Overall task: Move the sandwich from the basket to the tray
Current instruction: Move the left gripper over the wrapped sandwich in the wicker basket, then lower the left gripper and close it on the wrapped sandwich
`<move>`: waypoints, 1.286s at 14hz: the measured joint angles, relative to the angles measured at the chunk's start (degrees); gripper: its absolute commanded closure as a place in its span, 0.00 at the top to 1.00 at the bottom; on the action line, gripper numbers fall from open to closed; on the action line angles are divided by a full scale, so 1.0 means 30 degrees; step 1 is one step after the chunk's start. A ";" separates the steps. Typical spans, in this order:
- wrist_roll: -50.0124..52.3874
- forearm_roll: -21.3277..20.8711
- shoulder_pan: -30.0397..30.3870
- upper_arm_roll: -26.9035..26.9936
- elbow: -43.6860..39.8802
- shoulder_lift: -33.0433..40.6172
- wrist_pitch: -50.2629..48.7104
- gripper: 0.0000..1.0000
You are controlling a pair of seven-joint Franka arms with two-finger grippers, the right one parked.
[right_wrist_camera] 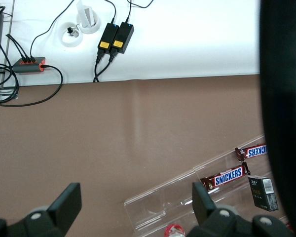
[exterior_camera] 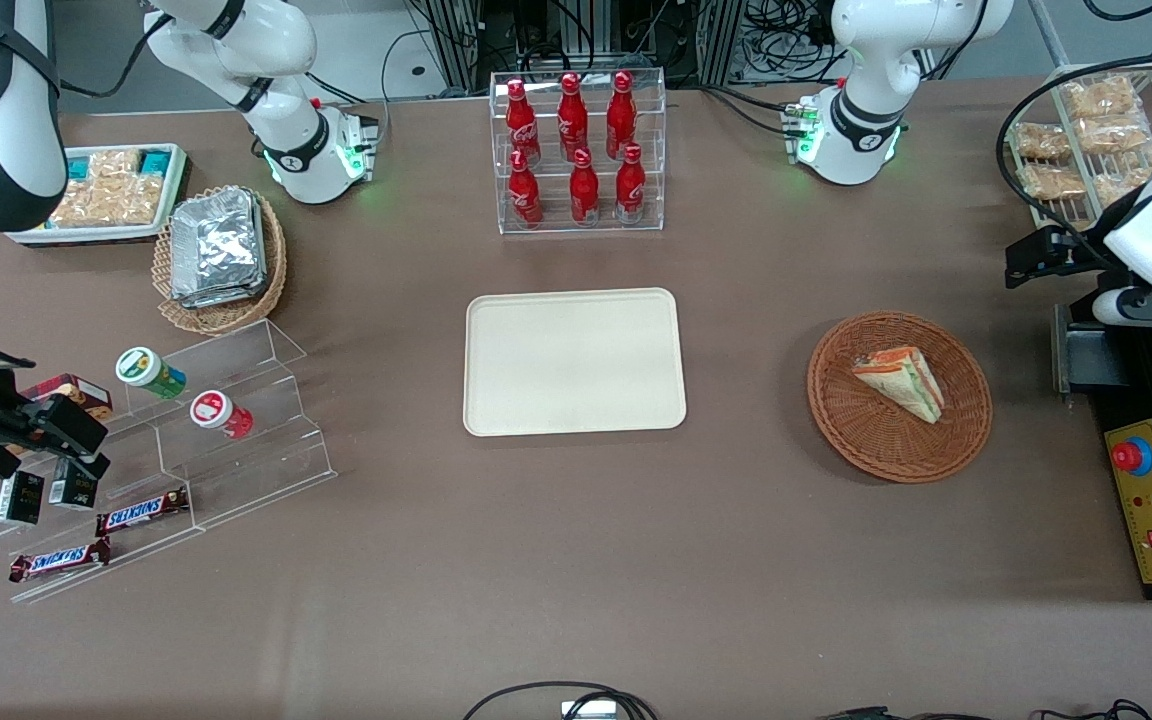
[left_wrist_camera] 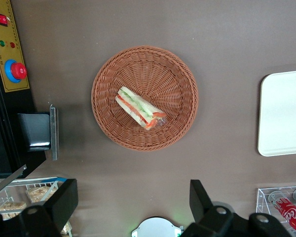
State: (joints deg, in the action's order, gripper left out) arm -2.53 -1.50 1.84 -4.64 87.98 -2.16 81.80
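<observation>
The sandwich (exterior_camera: 901, 382), a pale wedge with green, orange and red layers, lies in the round brown wicker basket (exterior_camera: 836, 400) toward the working arm's end of the table. The left wrist view looks down on the sandwich (left_wrist_camera: 139, 107) in the basket (left_wrist_camera: 172, 79). The cream tray (exterior_camera: 574, 361) sits bare at the table's middle, and its edge (left_wrist_camera: 286, 113) shows in the wrist view. My gripper (exterior_camera: 1031, 258) hangs high, off to the side of the basket and slightly farther from the front camera. The gripper (left_wrist_camera: 133, 202) is open wide and holds nothing.
A clear rack of red bottles (exterior_camera: 577, 150) stands farther back than the tray. A control box with a red button (exterior_camera: 1151, 500) and a wire rack of snack packs (exterior_camera: 1086, 140) flank the working arm. An oval basket of foil packs (exterior_camera: 221, 255) and acrylic steps (exterior_camera: 186, 440) lie toward the parked arm.
</observation>
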 measured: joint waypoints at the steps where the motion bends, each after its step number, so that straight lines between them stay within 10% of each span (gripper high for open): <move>1: 0.0000 -0.0002 0.0000 0.0000 0.0003 -0.0012 0.0007 1.00; 8: 0.0435 -0.0013 0.0014 0.0028 0.0570 -0.0114 0.0738 1.00; 18: 0.5984 -0.0020 0.0273 0.0294 1.0355 0.0200 1.1193 1.00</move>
State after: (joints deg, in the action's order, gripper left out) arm 15.42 -1.56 2.66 -3.75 119.04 -1.55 115.38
